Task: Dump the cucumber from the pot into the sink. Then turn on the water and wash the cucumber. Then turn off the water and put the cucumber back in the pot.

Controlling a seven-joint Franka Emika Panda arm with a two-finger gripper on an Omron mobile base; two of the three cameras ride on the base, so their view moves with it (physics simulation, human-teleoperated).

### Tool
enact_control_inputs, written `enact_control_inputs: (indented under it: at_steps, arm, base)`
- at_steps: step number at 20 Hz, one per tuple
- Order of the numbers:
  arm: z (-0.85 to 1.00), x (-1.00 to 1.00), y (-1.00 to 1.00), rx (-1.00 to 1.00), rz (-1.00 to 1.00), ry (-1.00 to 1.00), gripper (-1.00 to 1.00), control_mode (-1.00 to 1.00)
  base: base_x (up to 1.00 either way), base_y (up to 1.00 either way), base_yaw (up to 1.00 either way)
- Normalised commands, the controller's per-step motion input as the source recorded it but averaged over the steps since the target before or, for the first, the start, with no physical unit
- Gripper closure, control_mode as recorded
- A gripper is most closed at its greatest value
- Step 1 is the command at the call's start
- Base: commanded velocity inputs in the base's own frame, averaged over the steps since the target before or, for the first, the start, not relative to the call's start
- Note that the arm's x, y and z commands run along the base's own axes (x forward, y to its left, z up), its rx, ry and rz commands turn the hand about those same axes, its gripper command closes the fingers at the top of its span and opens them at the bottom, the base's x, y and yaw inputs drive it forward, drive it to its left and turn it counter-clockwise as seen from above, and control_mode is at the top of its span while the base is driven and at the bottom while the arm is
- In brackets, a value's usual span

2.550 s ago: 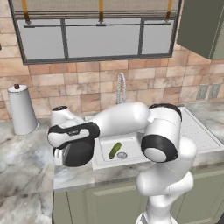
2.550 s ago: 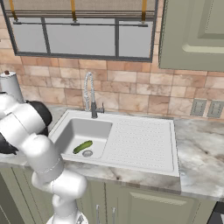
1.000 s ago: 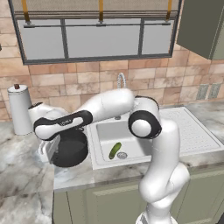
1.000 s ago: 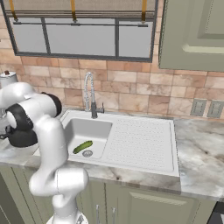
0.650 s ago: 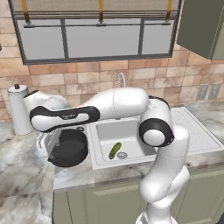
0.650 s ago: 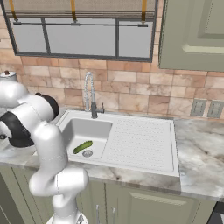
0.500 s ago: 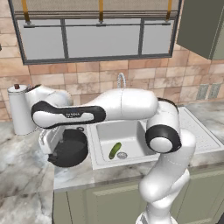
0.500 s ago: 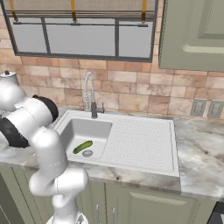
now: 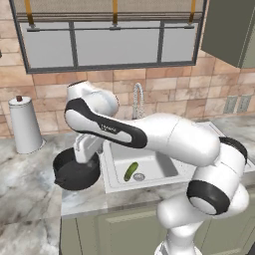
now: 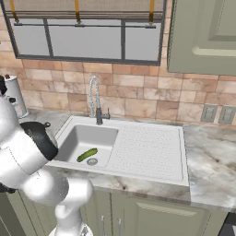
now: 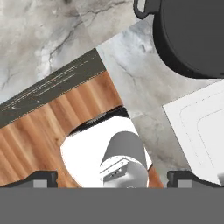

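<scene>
The bright-green cucumber (image 9: 131,171) (image 10: 87,155) lies in the basin of the white sink (image 9: 164,172) (image 10: 147,150), beside the round drain. The black pot (image 9: 74,173) (image 11: 192,35) stands upright on the counter left of the sink; in the right base view the pot (image 10: 40,132) is partly hidden by my arm. My gripper (image 9: 85,157) (image 11: 116,179) hangs just above the pot's near-right rim, open, with nothing between its fingers. No stream of water falls from the steel faucet (image 9: 137,98) (image 10: 95,99).
A tall white canister (image 9: 25,124) (image 10: 14,96) stands at the back left of the marble counter (image 9: 30,199). My arm arches over the sink's left side. The counter's front edge and the wooden floor (image 11: 39,140) lie below the hand.
The arm has swung left with the pot, from the sink's edge to the counter. The pot now rests there, and the hand has risen off it. The cucumber has stayed in the basin.
</scene>
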Motion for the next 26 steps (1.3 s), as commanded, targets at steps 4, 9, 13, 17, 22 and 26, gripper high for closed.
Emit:
enact_control_inputs:
  at_steps: [4, 9, 13, 17, 22, 26]
  arm:
    - [0.04, -0.18, -1.00, 0.10, -0.17, 0.00, -1.00, -1.00]
    - [0.00, -0.06, -1.00, 0.10, -0.16, 0.00, -1.00, -1.00]
    - [0.01, 0.00, -1.00, 0.12, -0.16, 0.00, -1.00, -1.00]
    - [0.05, 0.04, -1.00, 0.14, -0.12, 0.00, -1.00, -1.00]
    - [0.03, 0.26, -1.00, 0.14, -0.08, 0.01, -1.00, -1.00]
    - [0.00, 0.38, -0.85, 0.12, -0.09, 0.01, -1.00, -1.00]
  base:
    - [0.00, 0.00, 0.00]
    - [0.00, 0.00, 0.00]
    - [0.00, 0.00, 0.00]
    - [0.00, 0.00, 0.00]
    - [0.00, 0.00, 0.00]
    - [0.00, 0.00, 0.00]
